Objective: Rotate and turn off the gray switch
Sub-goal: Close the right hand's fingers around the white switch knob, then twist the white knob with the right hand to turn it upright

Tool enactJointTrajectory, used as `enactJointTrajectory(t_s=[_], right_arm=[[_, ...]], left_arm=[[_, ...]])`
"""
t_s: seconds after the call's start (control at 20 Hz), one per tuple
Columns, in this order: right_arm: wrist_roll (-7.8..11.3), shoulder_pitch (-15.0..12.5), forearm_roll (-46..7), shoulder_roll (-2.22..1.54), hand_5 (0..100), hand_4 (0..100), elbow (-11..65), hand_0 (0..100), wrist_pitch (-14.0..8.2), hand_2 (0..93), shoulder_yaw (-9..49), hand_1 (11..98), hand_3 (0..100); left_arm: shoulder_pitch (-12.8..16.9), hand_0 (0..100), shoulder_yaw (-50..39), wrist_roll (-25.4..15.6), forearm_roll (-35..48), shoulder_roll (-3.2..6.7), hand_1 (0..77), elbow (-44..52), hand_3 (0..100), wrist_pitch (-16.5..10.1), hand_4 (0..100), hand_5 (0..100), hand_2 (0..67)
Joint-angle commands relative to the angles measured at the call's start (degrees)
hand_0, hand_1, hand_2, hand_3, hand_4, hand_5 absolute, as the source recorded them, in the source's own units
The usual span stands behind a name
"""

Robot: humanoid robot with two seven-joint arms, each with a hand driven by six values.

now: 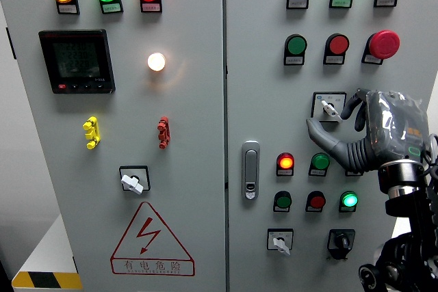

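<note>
A: Where's the gray switch (329,108)?

B: On the right-hand door, just below the black-rimmed green button (295,45) and red button (337,44). Its lever slants from upper left to lower right.

A: Nearest hand?

B: The right hand (363,133), just right of the switch, fingers loosely curled, clamped on nothing, thumb below the plate. The left isn't visible.

A: Room?

B: Bare panel left; red lamp (285,163) beneath.

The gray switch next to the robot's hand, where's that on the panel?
In the head view, the gray switch is on the right door, below the red button, just left of the right hand.
</note>
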Motion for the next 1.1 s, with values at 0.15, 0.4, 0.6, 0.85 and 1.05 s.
enactJointTrajectory(t_s=[0.15, 0.4, 0.6, 0.85, 1.05], right_arm=[[0.00, 1.13, 0.00, 0.00, 100, 97, -1.37, 0, 0.00, 70.8, -0.97, 34.4, 92], [0.00, 1.31, 0.00, 0.09, 100, 98, -1.64, 5, -0.44, 71.1, -0.97, 34.0, 92], [-0.09, 1.22, 0.00, 0.09, 100, 98, -1.64, 13, -0.44, 71.8, -0.97, 33.3, 92], [-0.09, 1.31, 0.00, 0.09, 100, 98, -2.07, 21, -0.44, 72.1, -0.97, 32.5, 93], [-0.09, 1.31, -0.09, 0.09, 100, 98, -2.25, 28, -0.44, 72.6, -0.97, 32.5, 93]], left_arm=[[0.00, 85, 0.02, 0.00, 0.01, 0.00, 0.0, 0.00, 19, 0.00, 8, 11, 13.4], [0.00, 85, 0.02, 0.00, 0.01, 0.00, 0.0, 0.00, 19, 0.00, 8, 11, 13.4], [0.00, 85, 0.02, 0.00, 0.01, 0.00, 0.0, 0.00, 19, 0.00, 8, 11, 13.4], [0.00, 85, 0.02, 0.00, 0.01, 0.00, 0.0, 0.00, 19, 0.00, 8, 11, 13.4], [0.00, 85, 0.02, 0.00, 0.01, 0.00, 0.0, 0.00, 19, 0.00, 8, 11, 13.4]])
